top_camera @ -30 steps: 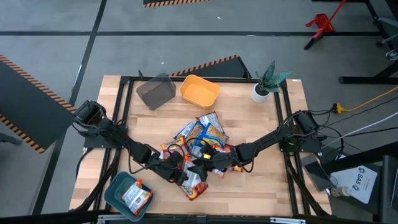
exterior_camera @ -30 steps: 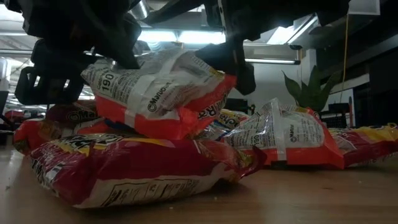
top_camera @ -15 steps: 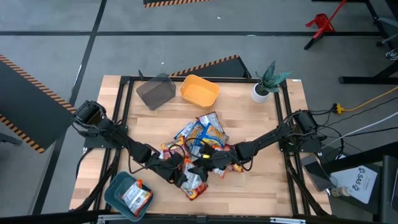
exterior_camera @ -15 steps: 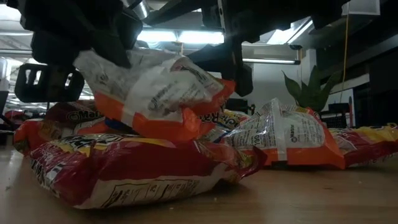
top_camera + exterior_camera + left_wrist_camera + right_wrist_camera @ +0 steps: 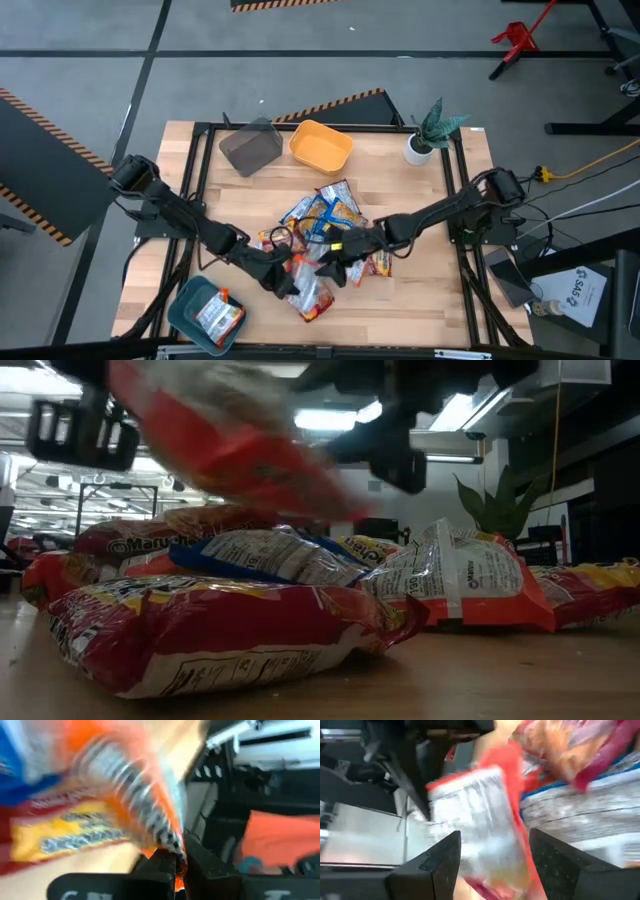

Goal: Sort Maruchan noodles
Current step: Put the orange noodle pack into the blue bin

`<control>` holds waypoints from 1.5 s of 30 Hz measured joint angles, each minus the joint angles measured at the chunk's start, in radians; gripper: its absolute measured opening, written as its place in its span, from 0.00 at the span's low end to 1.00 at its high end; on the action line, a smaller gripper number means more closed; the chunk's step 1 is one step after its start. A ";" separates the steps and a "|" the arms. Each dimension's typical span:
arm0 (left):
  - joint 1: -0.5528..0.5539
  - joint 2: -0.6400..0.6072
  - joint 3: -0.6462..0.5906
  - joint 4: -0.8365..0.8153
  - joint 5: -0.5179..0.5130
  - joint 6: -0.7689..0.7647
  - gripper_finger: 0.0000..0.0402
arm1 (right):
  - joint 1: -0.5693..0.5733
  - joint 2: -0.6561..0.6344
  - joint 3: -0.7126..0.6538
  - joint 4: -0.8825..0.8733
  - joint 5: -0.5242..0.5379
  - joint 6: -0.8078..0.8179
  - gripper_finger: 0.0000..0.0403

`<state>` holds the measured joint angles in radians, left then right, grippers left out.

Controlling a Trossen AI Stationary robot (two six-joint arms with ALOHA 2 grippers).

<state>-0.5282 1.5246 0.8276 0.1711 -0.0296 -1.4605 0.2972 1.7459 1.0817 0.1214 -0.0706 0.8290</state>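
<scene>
Grey bin (image 5: pixel 251 147): sitting at the far side of the table (image 5: pixel 420 300), just beside the yellow bin (image 5: pixel 320 146).
Plant (image 5: pixel 428 132): standing in a white pot at the far right corner, well apart from the pile.
Teal bin (image 5: pixel 204 313): sitting at the near left corner, holding one orange packet (image 5: pixel 221 315).
Pile of noodle packets (image 5: pixel 325 220): lying mid-table, crowding the space under both arms; in the low view a red packet (image 5: pixel 230 630) is lying in front with a blue-edged one (image 5: pixel 265 555) behind it.
Left gripper (image 5: pixel 291 285): reaching in from the left at the near edge of the pile, its fingers (image 5: pixel 165 865) pinching shut on the edge of an orange-and-white packet (image 5: pixel 135 805).
Held packet: hanging lifted above the pile in the low view, tilted and blurred; orange border, white panel with dark print showing in the right wrist view.
Right gripper (image 5: pixel 335 268): hovering over the pile close beside the left one, its fingers (image 5: pixel 435 865) standing apart with the lifted packet between them; whether they are touching it I cannot tell.
</scene>
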 joint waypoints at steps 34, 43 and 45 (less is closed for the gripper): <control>-0.382 -0.382 0.000 -0.536 0.379 0.062 0.01 | -0.009 -0.181 -0.001 -0.305 0.225 -0.102 0.55; -0.406 -0.382 -0.001 -0.520 0.373 0.121 0.01 | -0.009 -0.159 -0.001 -0.304 0.258 -0.101 0.55; -0.397 -0.382 -0.001 -0.532 0.405 0.152 0.01 | -0.009 -0.155 -0.002 -0.310 0.255 -0.097 0.55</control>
<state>-0.9249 1.1427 0.8265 -0.3610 0.3755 -1.3080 0.2884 1.5909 1.0793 -0.1889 0.1839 0.7323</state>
